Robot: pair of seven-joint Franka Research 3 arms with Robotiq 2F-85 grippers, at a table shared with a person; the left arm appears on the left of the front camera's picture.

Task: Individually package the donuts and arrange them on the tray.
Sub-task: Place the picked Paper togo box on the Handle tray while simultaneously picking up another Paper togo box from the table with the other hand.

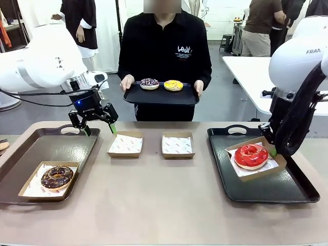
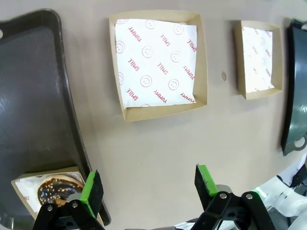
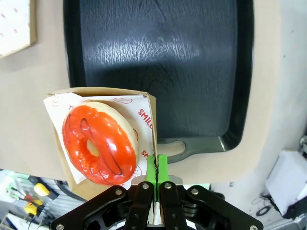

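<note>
Left jaws hang spread wide and empty above the far right corner of the left tray (image 1: 46, 146). On that tray the chocolate donut (image 1: 57, 177) sits in its box (image 1: 29, 190). Two empty boxes, one (image 1: 125, 144) beside the other (image 1: 178, 145), lie mid-worktop. Beyond them a person (image 1: 164, 46) holds a black tray (image 1: 161, 97) bearing the dark sprinkled donut (image 1: 149, 83) and the yellow donut (image 1: 173, 85). Right jaws are pinched on the rim of the cardboard box (image 3: 152, 115) holding the red donut (image 3: 98, 143). This box is seemingly tilted in the air above the right tray (image 1: 271, 192).
</note>
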